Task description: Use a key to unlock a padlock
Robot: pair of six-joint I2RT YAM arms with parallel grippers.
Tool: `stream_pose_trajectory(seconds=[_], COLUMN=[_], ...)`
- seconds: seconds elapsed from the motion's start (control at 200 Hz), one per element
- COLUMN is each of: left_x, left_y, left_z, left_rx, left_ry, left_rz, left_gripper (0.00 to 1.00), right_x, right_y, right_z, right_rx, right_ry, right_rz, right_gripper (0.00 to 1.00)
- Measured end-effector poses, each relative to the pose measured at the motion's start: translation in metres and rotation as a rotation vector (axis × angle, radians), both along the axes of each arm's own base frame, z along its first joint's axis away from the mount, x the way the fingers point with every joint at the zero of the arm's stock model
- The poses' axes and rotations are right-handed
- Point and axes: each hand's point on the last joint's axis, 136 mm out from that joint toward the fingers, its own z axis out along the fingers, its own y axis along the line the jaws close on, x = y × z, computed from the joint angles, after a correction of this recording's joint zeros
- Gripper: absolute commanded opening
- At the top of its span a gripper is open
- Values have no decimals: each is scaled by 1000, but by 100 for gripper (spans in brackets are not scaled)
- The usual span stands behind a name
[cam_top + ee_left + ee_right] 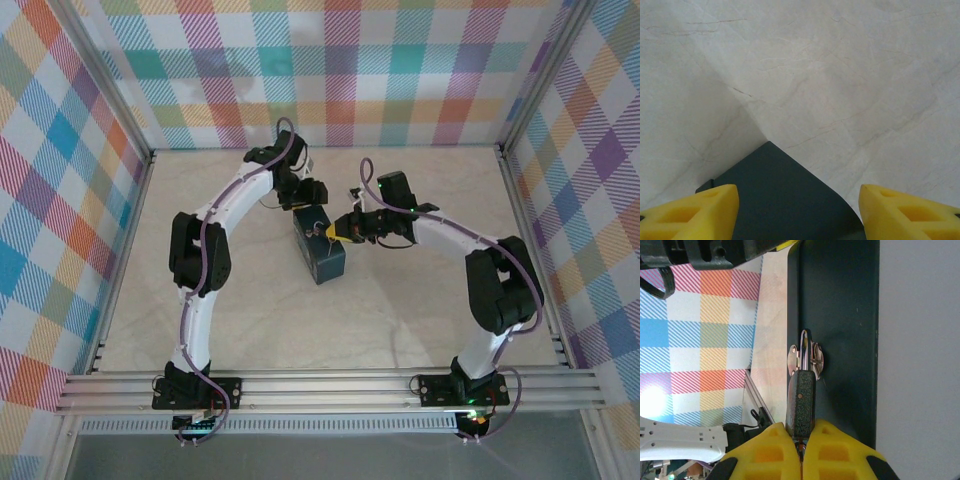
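Observation:
The padlock (802, 400), a small speckled dark grey body, hangs by its shackle from the silver hasp (816, 357) of the dark tin (840, 315). My right gripper (801, 432) is shut just below the padlock's bottom end. A thin sliver of the key (800, 446) shows pinched between its yellow pads, running up into the padlock. From above, the right gripper (337, 232) sits at the tin's (322, 252) right side. My left gripper (799, 210) stands open over a corner of the tin (785, 200), one yellow finger (695, 212) on each side. In the top view the left gripper (305, 200) is at the tin's far end.
The tin stands near the middle of the pale marbled table (400, 320). Checked cloth walls (60, 200) enclose the left, right and back sides. An aluminium rail (330, 385) carrying both arm bases runs along the near edge.

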Motion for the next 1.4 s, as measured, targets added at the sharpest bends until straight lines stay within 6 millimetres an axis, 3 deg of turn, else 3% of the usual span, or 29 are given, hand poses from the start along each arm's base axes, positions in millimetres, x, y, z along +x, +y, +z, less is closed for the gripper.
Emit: stream_pose_trajectory(seconds=[0.43, 0.65, 0.94, 1.095, 1.225, 1.4], left_x=[3, -6, -19, -20, -19, -19], left_y=[5, 8, 13, 13, 14, 14], left_z=[0, -8, -18, -18, -18, -18], left_rx=[3, 22, 49, 49, 45, 29], left_ry=[-22, 18, 78, 80, 86, 98], left_rz=[18, 22, 27, 27, 37, 47], left_gripper=[60, 59, 59, 59, 59, 59], right_x=[5, 12, 14, 2, -13, -26], right_y=[3, 1, -16, -28, -12, 7], right_z=[3, 15, -2, 22, 55, 47], right_rx=[-29, -80, -218, -276, -301, -360], right_ry=[-44, -127, -183, -330, -558, -719], right_rz=[88, 148, 125, 106, 171, 300], right_gripper=[14, 30, 36, 42, 49, 56])
